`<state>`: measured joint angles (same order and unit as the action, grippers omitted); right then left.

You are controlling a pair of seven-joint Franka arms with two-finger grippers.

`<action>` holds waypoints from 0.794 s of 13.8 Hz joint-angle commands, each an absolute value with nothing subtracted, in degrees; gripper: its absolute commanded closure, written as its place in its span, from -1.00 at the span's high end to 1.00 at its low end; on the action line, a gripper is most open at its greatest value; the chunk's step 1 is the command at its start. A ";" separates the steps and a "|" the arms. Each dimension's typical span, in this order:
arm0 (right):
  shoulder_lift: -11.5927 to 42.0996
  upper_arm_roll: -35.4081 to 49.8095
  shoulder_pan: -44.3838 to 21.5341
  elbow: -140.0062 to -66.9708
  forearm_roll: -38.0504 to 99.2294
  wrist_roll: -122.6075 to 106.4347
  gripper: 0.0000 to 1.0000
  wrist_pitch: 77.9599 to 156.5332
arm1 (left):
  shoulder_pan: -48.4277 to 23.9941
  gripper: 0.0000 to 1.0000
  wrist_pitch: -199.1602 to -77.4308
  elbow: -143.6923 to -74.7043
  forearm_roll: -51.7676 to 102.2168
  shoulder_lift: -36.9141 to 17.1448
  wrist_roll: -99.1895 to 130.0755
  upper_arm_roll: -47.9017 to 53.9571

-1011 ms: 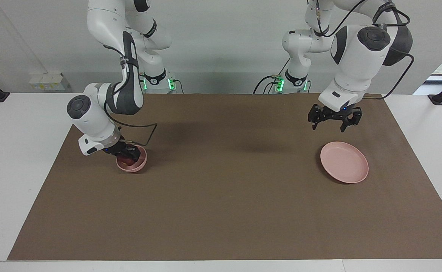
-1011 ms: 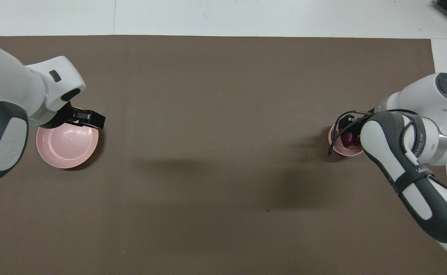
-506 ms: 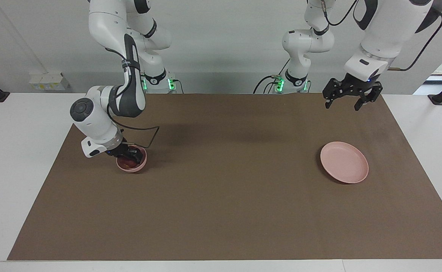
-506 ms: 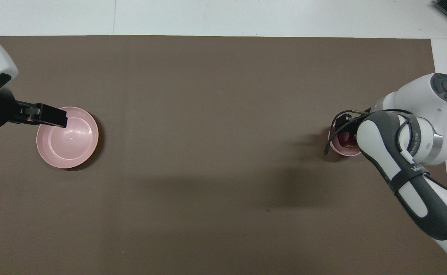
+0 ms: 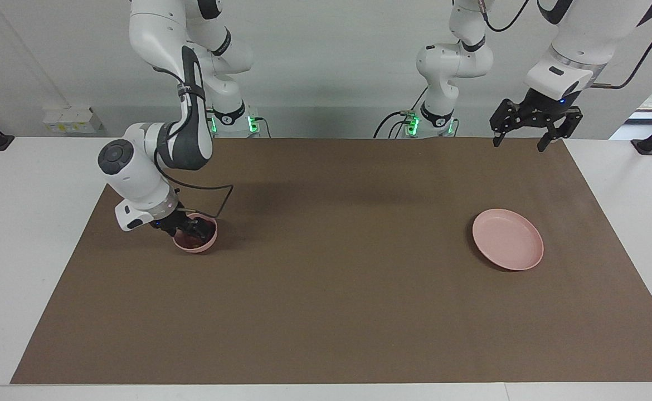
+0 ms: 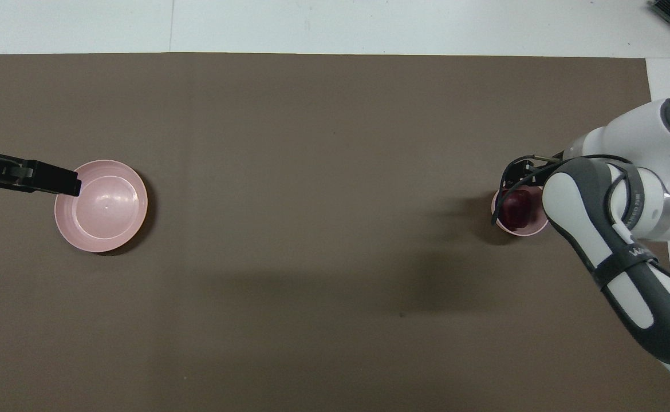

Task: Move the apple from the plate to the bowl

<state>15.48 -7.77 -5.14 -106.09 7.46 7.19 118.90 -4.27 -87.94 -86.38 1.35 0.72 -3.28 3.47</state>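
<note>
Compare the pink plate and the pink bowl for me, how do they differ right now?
The plate is wide, flat and shallow; the bowl is narrower and deeper. The plate holds nothing, while the bowl holds the apple. The plate lies toward the left arm's end of the table with the left gripper raised high over that end; the bowl sits toward the right arm's end with the right gripper low at its rim. Both are round and pale pink.

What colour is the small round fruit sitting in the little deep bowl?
Dark red; the small round apple shows best in the overhead view.
</note>
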 commanded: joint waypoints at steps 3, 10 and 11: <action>9.15 -7.73 -5.01 -100.03 1.85 7.65 1.00 109.53 | -2.73 1.00 -87.10 -86.04 2.02 1.32 -4.04 3.60; 4.57 -7.21 -5.01 -84.31 0.62 7.12 1.00 84.76 | -2.64 1.00 -87.01 -86.04 2.02 1.23 -4.04 3.34; 3.44 -7.38 -5.01 -83.50 0.62 7.12 1.00 82.90 | -2.64 1.00 -87.10 -86.04 2.02 1.23 -4.04 3.34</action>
<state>3.65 -7.52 -5.13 -86.62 2.27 7.19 86.55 -3.33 -87.94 -86.38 1.38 0.83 -3.28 3.23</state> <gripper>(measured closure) 0.000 0.000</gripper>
